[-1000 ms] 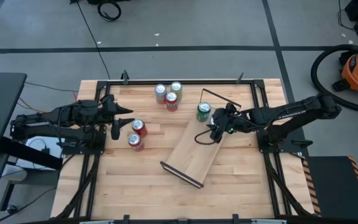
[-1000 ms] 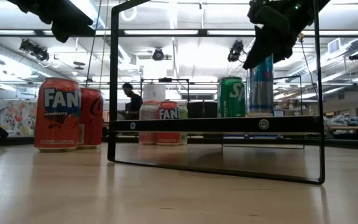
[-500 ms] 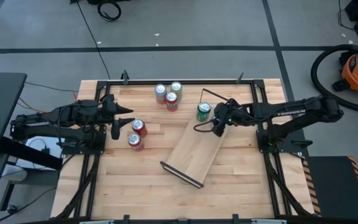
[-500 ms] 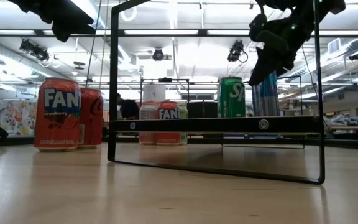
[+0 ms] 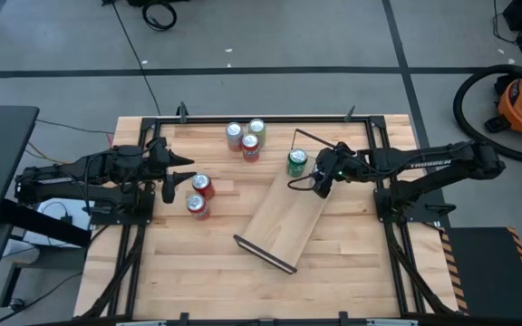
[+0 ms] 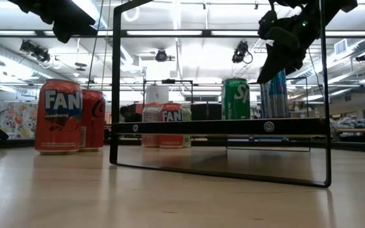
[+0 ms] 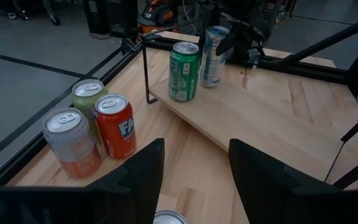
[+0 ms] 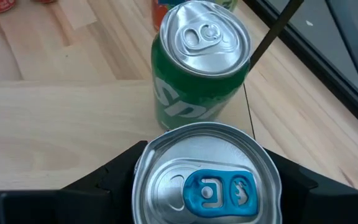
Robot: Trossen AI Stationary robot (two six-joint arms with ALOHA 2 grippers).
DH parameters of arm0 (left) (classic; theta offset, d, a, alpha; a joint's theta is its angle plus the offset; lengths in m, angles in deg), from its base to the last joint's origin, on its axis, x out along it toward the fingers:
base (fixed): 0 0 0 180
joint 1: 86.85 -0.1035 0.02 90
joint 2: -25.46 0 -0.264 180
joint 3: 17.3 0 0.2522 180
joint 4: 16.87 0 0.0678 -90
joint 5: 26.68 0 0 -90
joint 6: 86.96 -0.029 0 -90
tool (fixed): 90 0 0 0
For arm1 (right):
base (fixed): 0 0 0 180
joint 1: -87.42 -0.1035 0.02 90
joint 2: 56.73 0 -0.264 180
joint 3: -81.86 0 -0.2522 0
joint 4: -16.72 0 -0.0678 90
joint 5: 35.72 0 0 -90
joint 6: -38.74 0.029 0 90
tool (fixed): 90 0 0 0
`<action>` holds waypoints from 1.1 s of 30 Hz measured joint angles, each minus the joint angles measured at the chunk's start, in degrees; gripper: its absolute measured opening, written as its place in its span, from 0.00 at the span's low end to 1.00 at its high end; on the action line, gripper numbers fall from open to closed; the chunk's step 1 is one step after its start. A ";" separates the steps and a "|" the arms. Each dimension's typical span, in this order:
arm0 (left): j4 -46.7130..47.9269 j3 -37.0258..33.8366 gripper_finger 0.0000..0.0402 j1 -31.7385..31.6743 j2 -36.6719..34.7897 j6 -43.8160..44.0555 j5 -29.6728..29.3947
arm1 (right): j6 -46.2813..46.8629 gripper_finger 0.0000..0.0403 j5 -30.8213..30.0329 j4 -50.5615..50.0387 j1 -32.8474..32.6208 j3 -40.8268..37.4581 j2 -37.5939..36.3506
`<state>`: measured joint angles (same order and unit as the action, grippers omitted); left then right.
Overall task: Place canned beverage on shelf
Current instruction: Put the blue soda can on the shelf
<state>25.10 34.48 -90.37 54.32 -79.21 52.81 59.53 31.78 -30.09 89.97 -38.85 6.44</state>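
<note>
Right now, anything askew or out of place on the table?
Yes: the shelf lies diagonally across the tabletop, not squared to its edges. All cans stand upright, nothing spilled. The right end effector holds a blue-tab can on the shelf beside the green can.

Green can [image 5: 296, 162] crowds the shelf [image 5: 284, 220] end; remaining plank bare.

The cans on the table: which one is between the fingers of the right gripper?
The silver-blue can with the blue tab, standing on the shelf beside the green can. The right gripper closes around it; all other cans stand free.
</note>
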 joint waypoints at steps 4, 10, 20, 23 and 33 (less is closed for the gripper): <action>0.00 0.00 0.48 0.01 0.00 0.00 0.00 | 0.29 0.62 -0.51 2.50 -0.32 -2.89 -1.10; -0.02 0.00 0.48 0.01 0.00 0.00 0.00 | 0.39 0.62 -0.66 5.86 -0.33 -6.06 -4.15; -0.04 0.00 0.48 -0.01 0.00 0.01 0.00 | 0.17 0.62 -1.31 4.84 -0.31 -6.74 -8.20; -0.04 0.00 0.48 0.00 0.00 0.02 0.00 | 0.21 0.62 -1.43 4.08 -0.33 -6.74 -8.04; -0.07 0.00 0.48 -0.01 0.00 0.02 0.00 | 1.42 0.63 -2.26 3.54 -0.31 -8.40 -8.20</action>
<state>25.03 34.48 -90.38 54.32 -79.19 52.81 60.96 29.53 -26.55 89.66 -47.25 -1.77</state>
